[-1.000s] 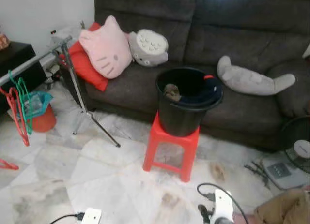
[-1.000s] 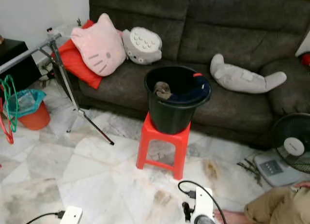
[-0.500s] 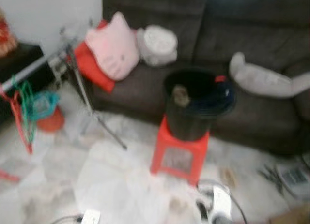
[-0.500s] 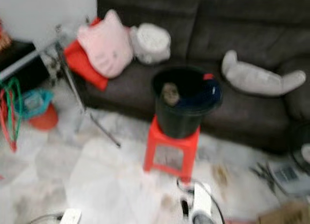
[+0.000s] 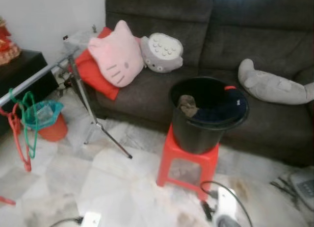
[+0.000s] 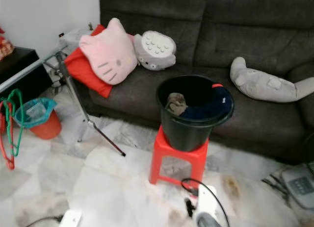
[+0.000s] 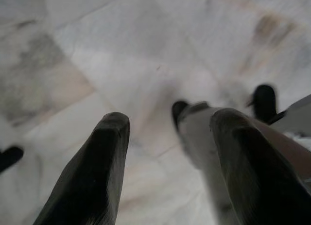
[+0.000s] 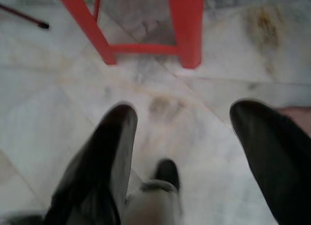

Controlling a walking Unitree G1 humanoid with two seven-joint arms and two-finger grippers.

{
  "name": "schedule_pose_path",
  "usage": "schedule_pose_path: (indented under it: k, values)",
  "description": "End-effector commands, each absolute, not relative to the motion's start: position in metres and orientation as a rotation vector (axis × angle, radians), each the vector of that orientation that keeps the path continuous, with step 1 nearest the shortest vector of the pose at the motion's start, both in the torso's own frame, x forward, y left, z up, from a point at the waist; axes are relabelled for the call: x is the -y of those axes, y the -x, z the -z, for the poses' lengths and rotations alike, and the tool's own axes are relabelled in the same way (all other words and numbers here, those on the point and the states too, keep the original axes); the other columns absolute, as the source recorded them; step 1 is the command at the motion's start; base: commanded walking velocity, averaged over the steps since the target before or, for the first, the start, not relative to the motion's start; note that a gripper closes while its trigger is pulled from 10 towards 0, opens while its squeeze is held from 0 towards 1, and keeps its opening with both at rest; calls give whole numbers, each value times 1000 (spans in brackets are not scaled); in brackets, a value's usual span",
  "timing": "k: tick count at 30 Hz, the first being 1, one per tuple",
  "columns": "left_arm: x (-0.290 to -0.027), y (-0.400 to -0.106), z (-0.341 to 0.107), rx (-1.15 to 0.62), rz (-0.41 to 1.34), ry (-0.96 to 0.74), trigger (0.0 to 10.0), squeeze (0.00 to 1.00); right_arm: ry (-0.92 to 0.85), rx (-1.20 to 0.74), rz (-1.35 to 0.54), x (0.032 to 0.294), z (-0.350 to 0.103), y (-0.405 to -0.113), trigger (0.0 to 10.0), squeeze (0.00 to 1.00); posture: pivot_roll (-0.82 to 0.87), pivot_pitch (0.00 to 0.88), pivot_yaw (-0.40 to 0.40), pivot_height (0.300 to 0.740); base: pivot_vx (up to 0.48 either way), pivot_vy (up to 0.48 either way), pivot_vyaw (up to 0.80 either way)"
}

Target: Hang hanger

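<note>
Red and green hangers [image 5: 22,126] hang on the rail [image 5: 37,76], well left of the black bucket [image 5: 208,114], partly cut off, while left tool [image 7: 167,152] and right tool [image 8: 187,152] gape wide over floor.

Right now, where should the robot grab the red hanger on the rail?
Probably the red hanger is best taken by one long side bar below its hook, coming from the open floor side. It hangs upright from the rail beside the green hanger, so the bars are the reachable part, thin enough for the jaws to close across.
</note>
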State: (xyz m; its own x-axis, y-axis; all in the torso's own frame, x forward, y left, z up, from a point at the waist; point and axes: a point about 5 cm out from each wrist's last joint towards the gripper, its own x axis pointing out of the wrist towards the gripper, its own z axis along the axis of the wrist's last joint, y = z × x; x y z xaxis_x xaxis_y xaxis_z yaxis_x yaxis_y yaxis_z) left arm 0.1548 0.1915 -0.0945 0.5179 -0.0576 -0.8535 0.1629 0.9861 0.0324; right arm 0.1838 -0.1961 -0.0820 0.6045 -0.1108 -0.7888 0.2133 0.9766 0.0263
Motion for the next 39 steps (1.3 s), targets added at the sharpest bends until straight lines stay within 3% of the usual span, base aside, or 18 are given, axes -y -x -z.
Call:
schedule_pose_path:
  k: [1, 7, 15, 29, 35, 36, 39]
  values:
    - [-203, -152, 94, -1030, 108, -133, 10000, 0, -136, -881, 162, 187, 79, -192, 10000, 0, -30, 0, 13, 740, 289, 0, -581]
    - [-204, -151, 94, -1031, 109, -133, 10000, 0, -145, -872, 163, 186, 78, -195, 10000, 0, -34, 0, 16, 740, 287, 0, -664]
    - [-204, -151, 94, -1033, 116, -136, 10000, 0, -133, -855, 173, 187, 76, -198, 10000, 0, -38, 0, 18, 740, 280, 0, 0]
    - [-204, -151, 95, -1037, 105, -152, 10000, 0, -129, -684, 179, 187, 55, -228, 10000, 0, -38, 0, 18, 740, 0, 0, 0]
    - [-203, -151, 94, -1035, 106, -152, 10000, 0, -54, -530, 162, 188, 41, -239, 10000, 0, -61, 0, 20, 740, 0, 0, 0]
    - [-203, -151, 94, -1035, 108, -152, 10000, 0, 61, -419, 116, 187, 30, -244, 10000, 0, -65, 0, 19, 740, 0, 0, 0]
    - [-204, -151, 94, -1036, 111, -153, 10000, 0, 109, -239, 109, 191, 9, -243, 10000, 0, -71, 0, 19, 740, 0, 0, 0]
